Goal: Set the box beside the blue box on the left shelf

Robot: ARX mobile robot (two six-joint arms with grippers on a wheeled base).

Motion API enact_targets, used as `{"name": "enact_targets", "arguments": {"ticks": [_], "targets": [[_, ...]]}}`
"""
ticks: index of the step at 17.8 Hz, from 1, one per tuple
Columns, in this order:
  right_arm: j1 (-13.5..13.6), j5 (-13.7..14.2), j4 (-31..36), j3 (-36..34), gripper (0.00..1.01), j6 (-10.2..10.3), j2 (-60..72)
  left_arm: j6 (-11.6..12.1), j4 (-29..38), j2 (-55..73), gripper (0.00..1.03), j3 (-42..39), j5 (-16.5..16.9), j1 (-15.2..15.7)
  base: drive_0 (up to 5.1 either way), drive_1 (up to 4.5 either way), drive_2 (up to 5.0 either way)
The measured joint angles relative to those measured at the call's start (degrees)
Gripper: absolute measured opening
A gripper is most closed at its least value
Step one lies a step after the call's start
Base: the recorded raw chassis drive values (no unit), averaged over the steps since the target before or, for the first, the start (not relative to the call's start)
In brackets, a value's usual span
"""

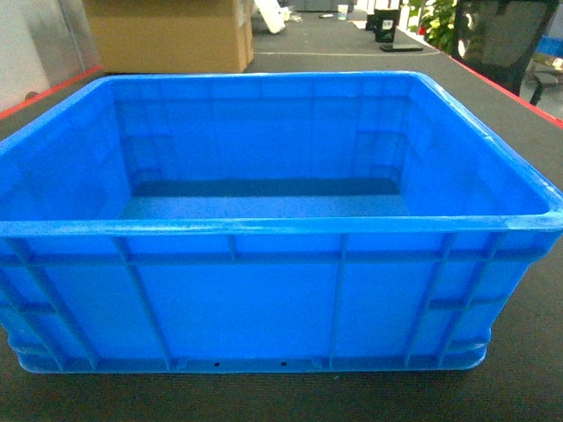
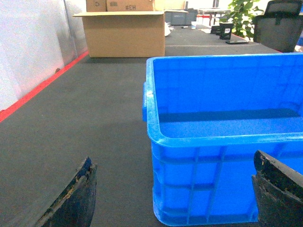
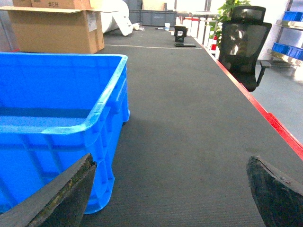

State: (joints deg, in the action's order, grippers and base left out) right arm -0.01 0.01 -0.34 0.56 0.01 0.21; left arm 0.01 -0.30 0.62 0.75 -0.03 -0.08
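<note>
A large bright-blue ribbed box (image 1: 264, 290) stands empty on a dark grey mat, filling the head view. Its near left corner (image 2: 189, 189) shows in the left wrist view, where my left gripper (image 2: 173, 182) is open, short of that corner, with one finger (image 2: 75, 201) over the mat and the other in front of the box's wall. In the right wrist view the box's right end (image 3: 57, 142) sits at left; my right gripper (image 3: 170, 179) is open over bare mat beside it. The left shelf and the other blue box are out of view. Neither gripper appears in the head view.
A brown cardboard carton (image 1: 171, 35) stands beyond the box at the far left. Red tape edges the mat (image 3: 265, 118) on both sides. A black office chair (image 3: 244, 42) stands off the right edge, and a green plant (image 2: 241, 16) and small dark items lie far back.
</note>
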Motion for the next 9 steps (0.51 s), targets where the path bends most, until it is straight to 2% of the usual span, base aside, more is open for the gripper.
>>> {"name": "enact_targets", "arguments": {"ticks": [5, 6, 7, 8, 9], "targets": [[0.0, 0.0, 0.0, 0.0, 0.98, 0.0, 0.0, 0.0, 0.0, 0.0, 0.98, 0.0, 0.0, 0.0, 0.0, 0.00, 0.0], [0.0, 0.0, 0.0, 0.0, 0.98, 0.0, 0.0, -1.2, -3.9, 0.9, 0.98, 1.0, -4.0, -1.4, 0.0, 0.00, 0.0], [11.1, 25.7, -8.8, 5.1, 0.98, 4.5, 13.9, -9.0, -8.8, 12.4, 0.98, 5.0, -27.3, -10.9, 0.0, 0.00, 0.0], [12.9, 28.1, -4.6, 7.0, 0.98, 5.2, 18.0, -9.4, -5.4, 15.7, 0.98, 7.2, -26.6, -10.9, 0.0, 0.00, 0.0], [14.1, 27.0, 1.7, 12.7, 0.98, 5.4, 25.2, -9.3, -0.6, 22.7, 0.98, 11.6, -23.3, -8.9, 0.0, 0.00, 0.0]]}}
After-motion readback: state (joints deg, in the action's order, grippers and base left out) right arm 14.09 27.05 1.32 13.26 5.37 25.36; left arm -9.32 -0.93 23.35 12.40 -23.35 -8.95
